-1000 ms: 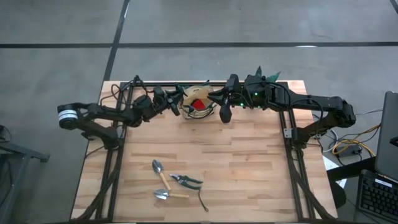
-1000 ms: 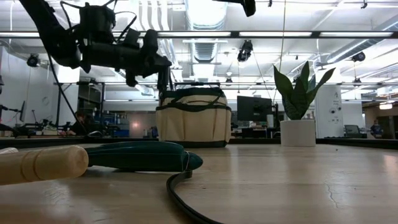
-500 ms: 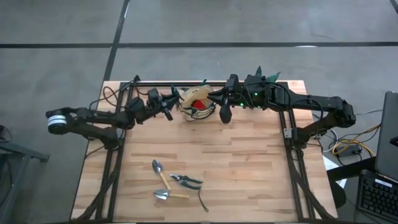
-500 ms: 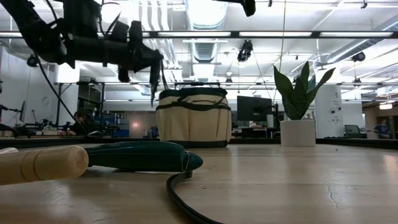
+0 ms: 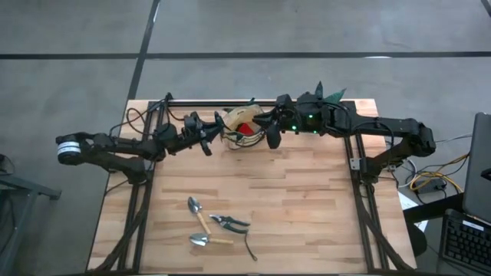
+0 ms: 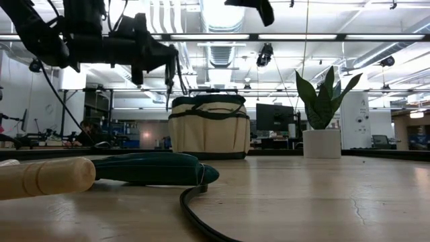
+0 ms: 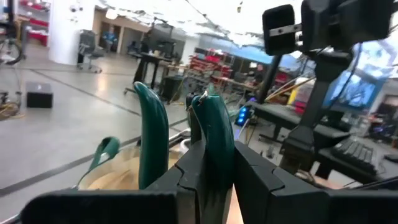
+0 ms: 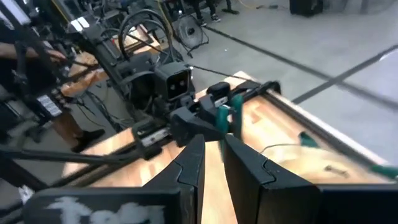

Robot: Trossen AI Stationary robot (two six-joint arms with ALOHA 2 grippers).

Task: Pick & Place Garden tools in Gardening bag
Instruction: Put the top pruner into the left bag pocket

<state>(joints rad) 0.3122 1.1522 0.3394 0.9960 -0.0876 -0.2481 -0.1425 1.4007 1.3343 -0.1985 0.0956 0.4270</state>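
The tan gardening bag (image 5: 244,127) with green trim stands at the table's far edge (image 6: 209,126), a red item inside it. My left gripper (image 5: 204,139) hovers just left of the bag, above rim height (image 6: 169,66), shut on a green-handled tool (image 7: 211,127). My right gripper (image 5: 272,139) hangs high over the bag's right side (image 6: 259,7). Its fingers (image 8: 193,163) stand a narrow gap apart with nothing between them. Two wooden-handled trowels (image 5: 198,214) (image 5: 204,240) and pruning shears (image 5: 229,222) with a dark strap lie flat near the front. My left gripper pinches one green handle (image 7: 215,144) of the tool between its two fingers, which lie across it. The fingers come about level from the table's left. The second handle (image 7: 153,134) stands free beside it. The tool is lifted clear of table and bag.
A green plant in a white pot (image 6: 322,138) stands right of the bag at the far edge. Black frame rails (image 5: 357,165) run along both table sides. Bare wood lies between the bag and the tools at the front.
My left gripper has moved a little toward the table's front and turned slightly, still holding the tool. My right gripper has rolled about its own axis while staying in place.
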